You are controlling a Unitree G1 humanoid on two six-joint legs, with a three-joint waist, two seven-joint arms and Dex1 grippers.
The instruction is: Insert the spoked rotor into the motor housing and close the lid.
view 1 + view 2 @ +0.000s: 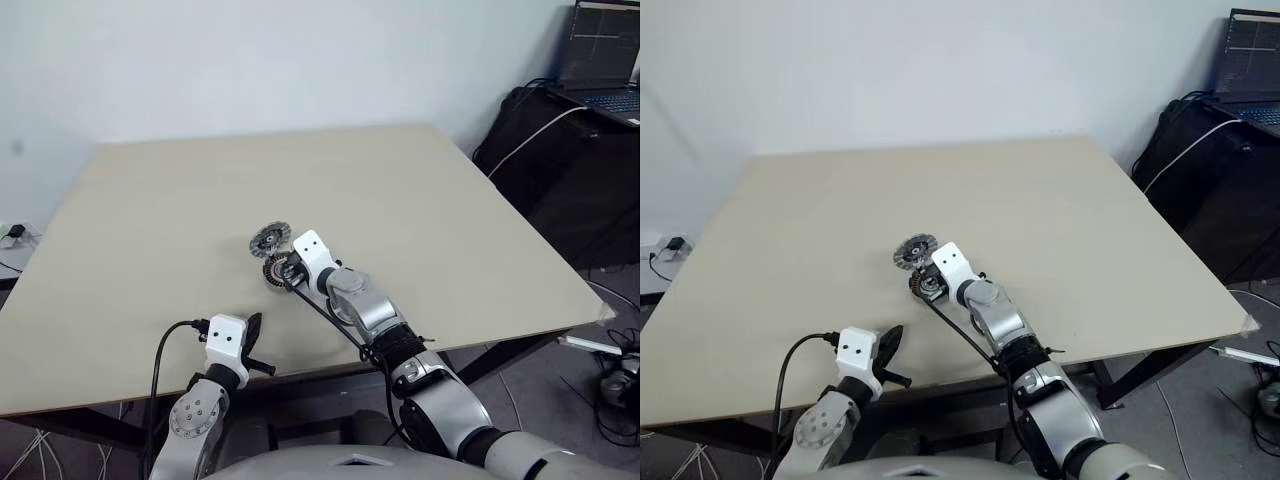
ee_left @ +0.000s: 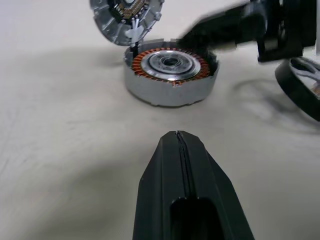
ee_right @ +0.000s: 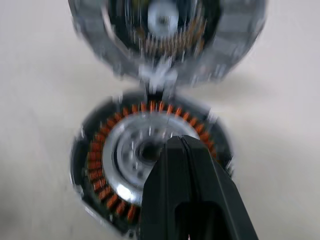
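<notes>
The motor housing (image 2: 170,77) sits open on the table, with copper windings around a silvery centre. Its gray lid (image 2: 127,17) stands swung up at the housing's far edge. My right gripper (image 3: 180,142) is shut, holds nothing, and hovers just over the right part of the housing; it also shows as a dark shape (image 2: 200,32) above the housing. The spoked rotor (image 2: 300,87), dark-rimmed, lies on the table beside the housing, partly cut off by the view's edge. My left gripper (image 2: 177,136) is shut and empty, a short way from the housing near the table's front edge (image 1: 252,335).
The tan table (image 1: 420,210) stretches wide around the parts. A black bag with a laptop (image 1: 605,70) on it stands off the table's far right. Cables lie on the floor at the right.
</notes>
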